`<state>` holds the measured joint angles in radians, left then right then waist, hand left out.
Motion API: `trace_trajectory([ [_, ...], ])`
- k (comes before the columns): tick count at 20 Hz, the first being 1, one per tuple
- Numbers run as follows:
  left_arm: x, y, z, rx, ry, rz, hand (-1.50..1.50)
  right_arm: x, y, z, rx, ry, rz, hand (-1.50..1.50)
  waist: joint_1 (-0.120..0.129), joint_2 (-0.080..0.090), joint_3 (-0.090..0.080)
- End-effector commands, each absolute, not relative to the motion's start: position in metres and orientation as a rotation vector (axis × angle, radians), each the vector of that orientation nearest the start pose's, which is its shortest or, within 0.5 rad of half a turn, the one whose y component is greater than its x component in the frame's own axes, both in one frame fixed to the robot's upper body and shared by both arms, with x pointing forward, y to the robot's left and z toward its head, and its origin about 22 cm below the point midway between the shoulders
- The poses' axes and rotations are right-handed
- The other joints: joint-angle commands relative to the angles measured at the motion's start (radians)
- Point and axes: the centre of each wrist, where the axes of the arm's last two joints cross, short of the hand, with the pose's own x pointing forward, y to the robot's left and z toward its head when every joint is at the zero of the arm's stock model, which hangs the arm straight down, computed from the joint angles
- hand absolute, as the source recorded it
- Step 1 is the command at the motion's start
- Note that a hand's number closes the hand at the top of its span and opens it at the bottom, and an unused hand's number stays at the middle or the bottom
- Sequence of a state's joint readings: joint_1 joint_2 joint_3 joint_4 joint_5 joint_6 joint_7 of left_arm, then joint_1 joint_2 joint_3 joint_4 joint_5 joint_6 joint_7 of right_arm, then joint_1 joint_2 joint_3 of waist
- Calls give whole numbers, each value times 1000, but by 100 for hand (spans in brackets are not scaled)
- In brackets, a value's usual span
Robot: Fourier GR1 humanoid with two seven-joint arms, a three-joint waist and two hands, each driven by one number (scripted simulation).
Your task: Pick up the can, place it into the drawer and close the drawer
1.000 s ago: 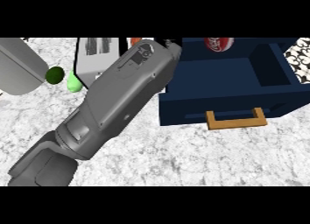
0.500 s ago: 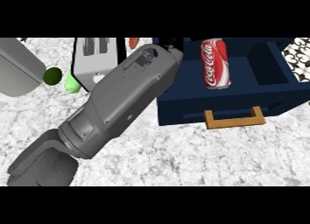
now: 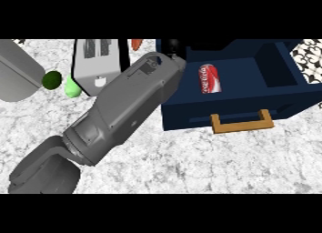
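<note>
The red can (image 3: 211,78) lies on its side inside the open dark blue drawer (image 3: 244,103), near the drawer's left wall. The drawer has a wooden handle (image 3: 241,122) on its front. My left forearm crosses the view from the lower left up to the drawer's back left corner. Only a small black part of my left hand (image 3: 173,45) shows past the wrist, above and to the left of the can and apart from it. The top edge of the view cuts off the rest of the hand. My right hand is out of sight.
A white toaster (image 3: 96,63) stands left of the forearm, with a dark green lime (image 3: 52,79) and a pale green fruit (image 3: 72,89) beside it. A large grey object (image 3: 12,70) fills the far left. An orange item (image 3: 135,44) peeks out behind the toaster.
The can, partly visible near the top of the drawer a second ago, has come down and now lies on the drawer's floor. My forearm has barely moved.
</note>
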<state>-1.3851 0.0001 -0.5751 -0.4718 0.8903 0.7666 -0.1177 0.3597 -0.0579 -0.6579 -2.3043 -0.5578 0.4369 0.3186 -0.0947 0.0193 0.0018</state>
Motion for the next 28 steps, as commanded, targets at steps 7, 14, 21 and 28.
trace_trajectory([
  [7,424,-12,171,75,-1658,102,-150,99,-352,135,-127,-1841,-87,-150,0,5,0],
  [14,418,-14,169,-4,-1691,137,-150,93,-351,167,-343,-1970,256,-150,16,-1,0],
  [21,416,-16,169,-15,-1747,139,-150,110,-327,179,-431,-2042,430,-150,32,1,-1],
  [28,416,-19,176,-31,-1733,145,-150,157,-298,177,-576,-2011,571,-150,81,-2,-1],
])
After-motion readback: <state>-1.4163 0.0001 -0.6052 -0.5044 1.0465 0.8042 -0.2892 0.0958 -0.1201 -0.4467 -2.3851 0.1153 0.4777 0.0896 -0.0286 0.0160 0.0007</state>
